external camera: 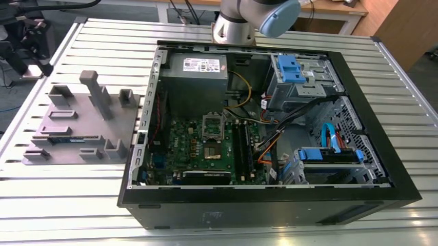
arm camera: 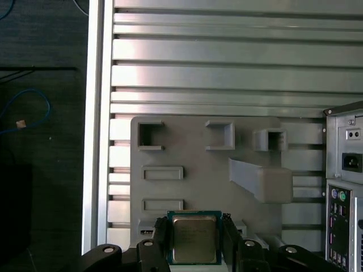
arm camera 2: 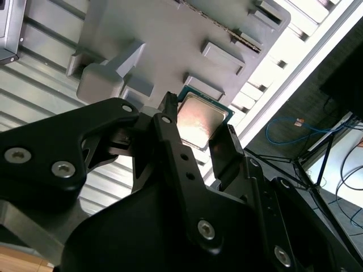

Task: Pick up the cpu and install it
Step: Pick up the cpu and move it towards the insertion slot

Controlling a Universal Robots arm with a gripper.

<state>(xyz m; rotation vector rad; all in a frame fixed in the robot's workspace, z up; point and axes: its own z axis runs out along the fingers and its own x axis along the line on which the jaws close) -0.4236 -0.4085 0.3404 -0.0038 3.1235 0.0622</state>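
The fingers [arm camera: 160,241] pinch the cpu [arm camera: 194,239] by opposite edges over the grey fixture plate [arm camera: 193,148]. In the exterior view, the plate lies at nine o'clock from the open computer case [external camera: 260,212].

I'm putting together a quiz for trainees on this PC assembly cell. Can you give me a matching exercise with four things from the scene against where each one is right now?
Things:
1. cpu
2. memory stick
3. motherboard
4. grey tray

Places:
a. inside the open computer case
b. held in the gripper
c. lying on the grey tray
d. on the slatted table, at the exterior view's left of the case

Pairs: 1-b, 2-c, 3-a, 4-d
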